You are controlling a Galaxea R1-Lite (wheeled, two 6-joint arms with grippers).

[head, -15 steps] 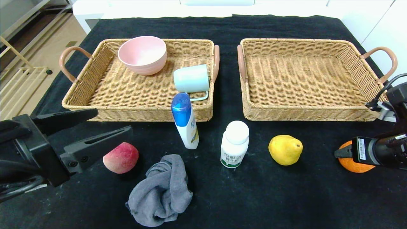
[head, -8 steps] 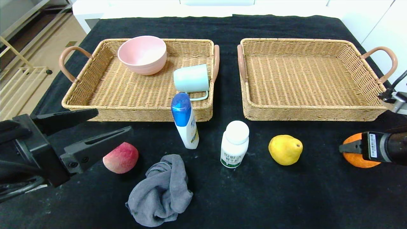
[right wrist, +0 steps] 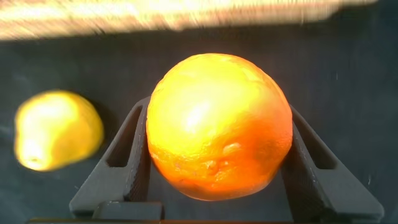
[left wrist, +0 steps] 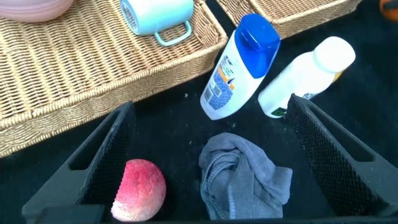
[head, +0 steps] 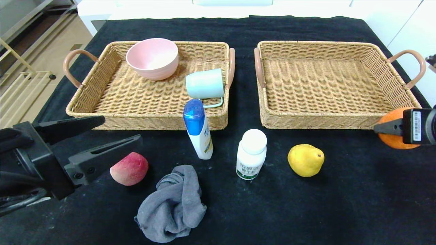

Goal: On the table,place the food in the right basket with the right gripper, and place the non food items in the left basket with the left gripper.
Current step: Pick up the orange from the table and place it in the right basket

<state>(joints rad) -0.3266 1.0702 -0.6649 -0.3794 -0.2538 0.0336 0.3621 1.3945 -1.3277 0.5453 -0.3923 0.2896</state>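
Observation:
My right gripper point(head: 383, 128) is shut on the orange point(head: 391, 131) and holds it above the table point(head: 340, 204), just off the front right corner of the right basket point(head: 327, 117). In the right wrist view the orange point(right wrist: 219, 124) fills the space between the fingers, with the yellow pear point(right wrist: 57, 129) to the left. The pear point(head: 305, 160), the green-labelled white bottle point(head: 251, 154) and the peach point(head: 129, 168) rest on the table. My left gripper point(head: 112, 132) is open and empty at the front left, above the peach point(left wrist: 139, 190).
The left basket point(head: 102, 112) holds a pink bowl point(head: 152, 58) and a tipped pale blue mug point(head: 205, 85). A blue-capped white bottle point(head: 198, 129) stands before it. A crumpled grey cloth point(head: 173, 204) lies at the table's front.
My right gripper has lifted the orange off the table and carried it up and away toward the right basket's front right corner. The left arm has not moved.

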